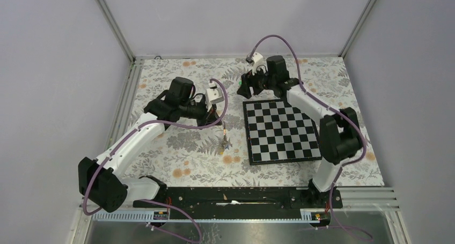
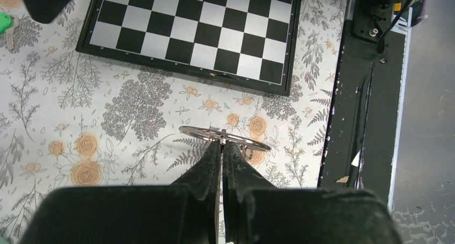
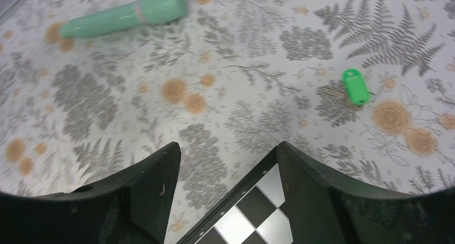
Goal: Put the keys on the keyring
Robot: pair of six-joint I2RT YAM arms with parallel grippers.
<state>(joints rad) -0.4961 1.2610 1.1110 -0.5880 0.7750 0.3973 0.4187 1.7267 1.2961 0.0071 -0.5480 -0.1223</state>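
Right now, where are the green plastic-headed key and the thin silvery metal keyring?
green plastic-headed key [image 3: 356, 86], right wrist view, middle of its head.
thin silvery metal keyring [image 2: 182, 130], left wrist view, its left end.

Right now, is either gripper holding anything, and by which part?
The left gripper is shut on the keyring, pinching its thin rim. The right gripper is open and holds nothing; the green key lies loose ahead of it.

The green key is cut off at the left wrist view's left edge. From above, the keyring is too small to read. The stick shows blurred.
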